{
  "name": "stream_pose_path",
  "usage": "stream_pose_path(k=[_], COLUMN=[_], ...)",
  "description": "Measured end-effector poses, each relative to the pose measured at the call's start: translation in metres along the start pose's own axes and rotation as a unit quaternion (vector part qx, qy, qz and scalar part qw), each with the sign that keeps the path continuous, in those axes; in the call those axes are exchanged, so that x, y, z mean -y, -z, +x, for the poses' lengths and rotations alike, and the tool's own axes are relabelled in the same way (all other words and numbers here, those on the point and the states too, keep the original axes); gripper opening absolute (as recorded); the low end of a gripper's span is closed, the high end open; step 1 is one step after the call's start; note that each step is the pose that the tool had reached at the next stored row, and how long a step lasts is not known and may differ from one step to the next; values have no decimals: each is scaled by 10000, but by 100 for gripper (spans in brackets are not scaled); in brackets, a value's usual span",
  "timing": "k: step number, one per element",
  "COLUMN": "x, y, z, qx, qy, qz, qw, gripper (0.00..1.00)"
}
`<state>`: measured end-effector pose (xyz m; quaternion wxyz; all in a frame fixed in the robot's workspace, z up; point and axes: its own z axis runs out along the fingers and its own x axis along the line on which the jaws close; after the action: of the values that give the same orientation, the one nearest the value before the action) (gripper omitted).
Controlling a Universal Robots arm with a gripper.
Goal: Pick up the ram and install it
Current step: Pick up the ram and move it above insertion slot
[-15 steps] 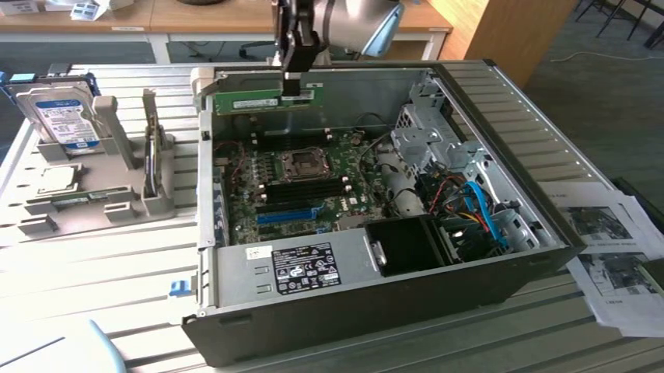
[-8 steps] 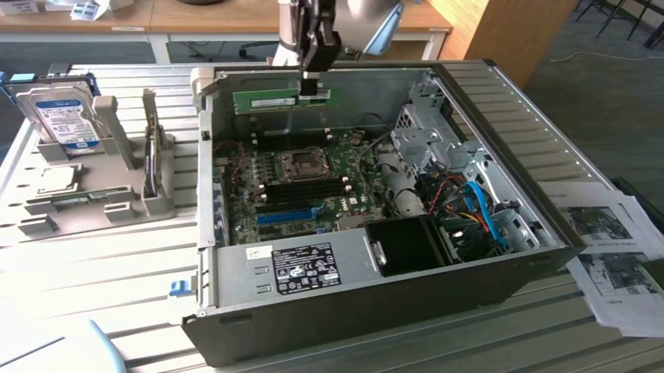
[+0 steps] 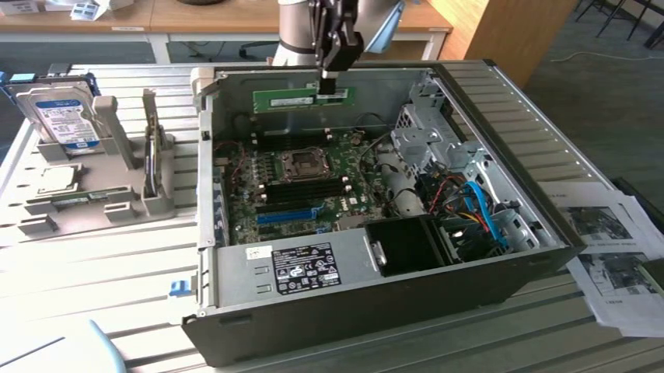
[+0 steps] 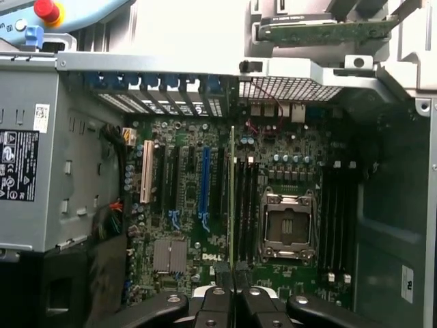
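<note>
The ram (image 3: 301,99) is a long green stick with a white label, hanging level above the open computer case (image 3: 311,280), over the far part of the motherboard (image 3: 301,190). My gripper (image 3: 332,92) comes down from above and is shut on the stick's right end as the exterior view has it. In the wrist view the ram (image 4: 232,198) shows edge-on as a thin green line running away from my gripper (image 4: 235,273), whose black fingers (image 4: 220,273) pinch it. Beneath it lie the black memory slots (image 4: 247,205) beside the processor socket (image 4: 287,225).
A grey holder (image 3: 93,198) at the exterior view's left carries a hard drive (image 3: 64,116) and a silver processor chip (image 3: 57,179). Inside the case are a blue slot (image 3: 285,215), a black fan shroud (image 3: 415,245) and drive cables (image 3: 472,210). Printed sheets (image 3: 612,256) lie at the right.
</note>
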<state>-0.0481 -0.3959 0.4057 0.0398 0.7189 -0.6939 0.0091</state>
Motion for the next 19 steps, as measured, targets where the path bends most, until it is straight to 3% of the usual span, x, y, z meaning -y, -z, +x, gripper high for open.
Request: stream_pose_path(k=[4, 12, 19], x=[78, 81, 84], y=[3, -14, -79], z=[3, 1, -3], qx=[1, 3, 24], qy=[0, 0, -1], qz=[0, 3, 25], qw=[10000, 10000, 10000], gripper=[11, 11, 11])
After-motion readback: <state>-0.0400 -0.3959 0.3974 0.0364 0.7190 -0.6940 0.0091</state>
